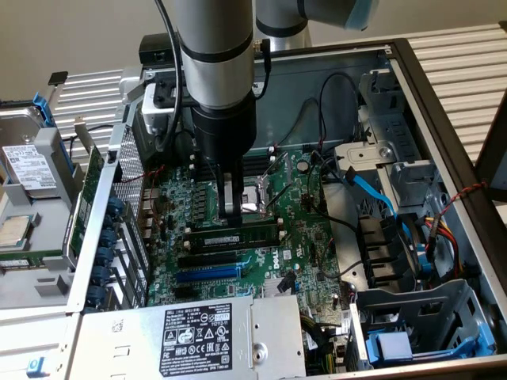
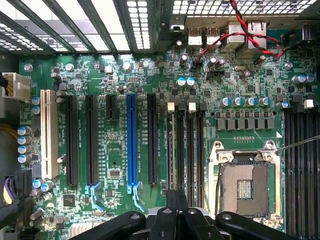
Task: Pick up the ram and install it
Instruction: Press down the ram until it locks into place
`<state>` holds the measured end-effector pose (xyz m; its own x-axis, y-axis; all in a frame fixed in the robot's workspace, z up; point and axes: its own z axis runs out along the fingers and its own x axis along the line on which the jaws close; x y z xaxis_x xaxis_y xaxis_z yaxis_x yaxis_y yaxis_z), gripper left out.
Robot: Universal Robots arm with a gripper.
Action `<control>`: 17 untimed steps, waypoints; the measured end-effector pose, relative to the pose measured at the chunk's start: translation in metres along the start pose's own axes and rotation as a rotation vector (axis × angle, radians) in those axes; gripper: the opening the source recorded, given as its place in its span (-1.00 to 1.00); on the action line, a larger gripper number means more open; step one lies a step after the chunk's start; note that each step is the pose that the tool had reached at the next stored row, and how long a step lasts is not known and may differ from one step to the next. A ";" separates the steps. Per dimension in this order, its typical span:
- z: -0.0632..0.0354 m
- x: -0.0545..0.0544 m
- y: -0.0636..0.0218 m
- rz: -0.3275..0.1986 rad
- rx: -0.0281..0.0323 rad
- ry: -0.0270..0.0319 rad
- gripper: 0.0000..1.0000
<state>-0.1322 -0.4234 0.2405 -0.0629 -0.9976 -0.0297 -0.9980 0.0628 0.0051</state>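
An open computer case (image 1: 444, 103) is seen from the exterior view, with the green motherboard (image 1: 301, 237) lying flat inside it. The arm (image 1: 215, 71) is lowered into the case, and the tool (image 1: 231, 212) is positioned directly over the ram (image 1: 234, 237), a thin green stick with a white label that is seated on edge in a memory slot just beside the CPU socket (image 1: 257, 198). The tool tips are seen at the top edge of the ram, about at its middle; whether they are clenched on it or only pressed against it cannot be told.

Below the ram, toward the power supply (image 1: 198, 336), long black slots (image 1: 218, 258) and the blue expansion slot (image 1: 207, 274) are visible. A blue cable (image 1: 372, 190) is draped across the drive bay area at the exterior view's right.

In the wrist view, the tool's black linkage (image 2: 172, 222) is seen above the board, with the blue expansion slot (image 2: 131, 145), the white slot (image 2: 48, 132), the memory slots (image 2: 185, 145) and the open CPU socket (image 2: 245, 182) laid out beneath. A red and black twisted wire (image 2: 240, 30) is routed near the rear ports.
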 end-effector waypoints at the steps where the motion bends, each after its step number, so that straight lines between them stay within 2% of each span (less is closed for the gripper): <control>1: 0.0007 0.000 0.0001 0.000 0.0000 0.0000 -0.80; 10: 0.0069 -0.002 0.0006 0.000 0.0002 0.0012 -0.80; 17: 0.0101 -0.002 0.0006 0.000 0.0002 0.0065 -0.80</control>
<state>-0.1327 -0.4206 0.2305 -0.0629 -0.9977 -0.0233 -0.9980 0.0628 0.0050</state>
